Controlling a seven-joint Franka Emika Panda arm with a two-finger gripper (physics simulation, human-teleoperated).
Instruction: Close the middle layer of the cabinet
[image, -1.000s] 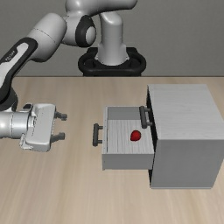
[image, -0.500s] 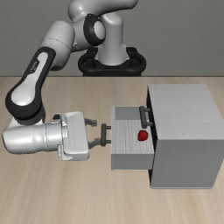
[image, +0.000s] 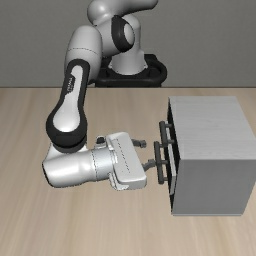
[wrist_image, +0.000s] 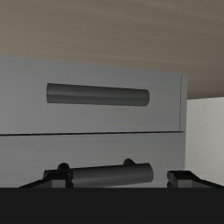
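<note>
**Middle drawer driven home; closure all but complete**

A second ago the middle drawer (wrist_image: 87, 149) stood pulled well out of the cabinet (image: 212, 150), with the hand (image: 157, 172) off to one side and clear of it. Half a second ago the hand had met the drawer front, and the drawer was part-way in. The drawer now lies directly ahead of the hand, pushed back into the cabinet body. Its front looks level with the neighbouring front that carries the second handle (wrist_image: 96, 94).

The fingers (wrist_image: 182, 176) are spread apart and grip nothing. They sit at either end of the drawer's handle (wrist_image: 109, 175), hard up to the front.

In my judgement the task is effectively done. I cannot rule out a last sliver of gap. The arm reaches low over the bench (image: 30, 120).
</note>
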